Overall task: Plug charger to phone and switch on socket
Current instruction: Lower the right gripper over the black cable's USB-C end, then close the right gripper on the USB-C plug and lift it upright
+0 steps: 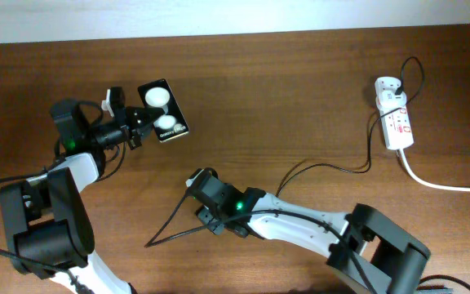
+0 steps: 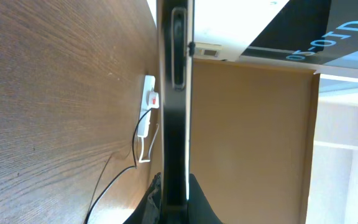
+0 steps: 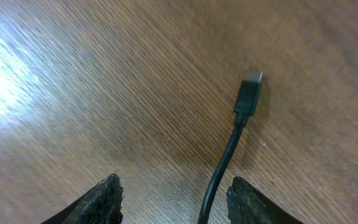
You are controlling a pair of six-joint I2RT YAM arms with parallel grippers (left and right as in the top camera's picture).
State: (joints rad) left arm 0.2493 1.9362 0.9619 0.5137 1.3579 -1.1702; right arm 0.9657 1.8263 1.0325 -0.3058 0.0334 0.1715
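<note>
My left gripper [image 1: 141, 121] is shut on the middle of one long side of the black phone [image 1: 164, 112], which shows two white circles and is lifted near the table's back left. In the left wrist view the phone [image 2: 174, 93] is seen edge-on between the fingers [image 2: 201, 202]. My right gripper [image 3: 174, 190] hangs open low over the table with the charger's thin black cable [image 3: 225, 158] running between its fingers, nearer the right one and not touched. The connector tip [image 3: 251, 87] lies on the wood just ahead. The white socket [image 1: 396, 124] lies far right with the white plug adapter [image 1: 387, 87] in it.
The socket's thick white cord [image 1: 447, 184] trails off to the right edge. The black cable [image 1: 333, 168] loops across the table's middle and under my right arm. The socket [image 2: 149, 102] also shows small in the left wrist view.
</note>
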